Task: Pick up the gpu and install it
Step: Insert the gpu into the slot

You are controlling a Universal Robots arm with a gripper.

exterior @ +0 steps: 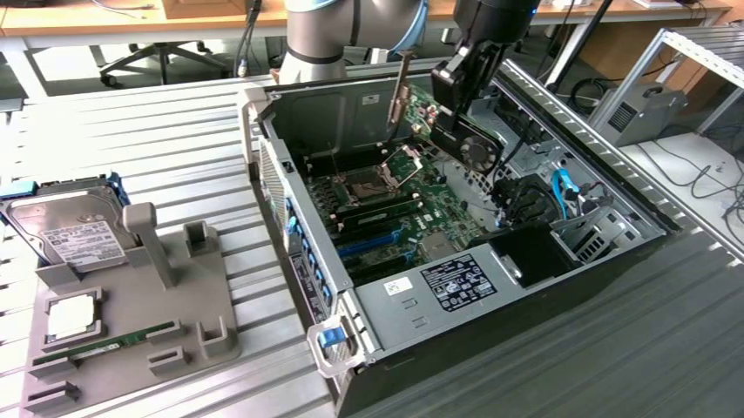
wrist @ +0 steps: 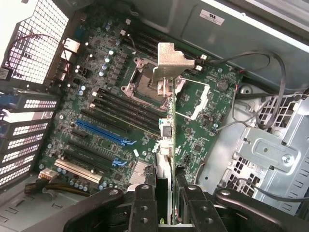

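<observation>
**A:** Where is the gpu?

**B:** Up over the open computer case; the gripper is clamped on its upper edge, so the card hangs on edge and tilted; the fan face turns toward the exterior camera, and the silver bracket slants down near the case's rear wall.

**A:** What crowds it?

**B:** The motherboard lies below it; toward the exterior view's right sit a drive cage and blue cables; whether the card's lower edge touches the board, I cannot tell.

**A:** And outside the case?

**B:** Well apart, on the exterior view's left, a grey holder stands on the slatted table; it carries a hard drive, a processor chip and a RAM stick.

**A:** What does the wrist view add?

**B:** It looks down along the gpu, seen edge-on as a thin line; the gripper has a finger pressed on each side of the card; the bracket is at the card's far end, over the CPU socket; a long blue slot and black slots lie beside the card; the exterior view alone shows the fan and the holder.
</observation>
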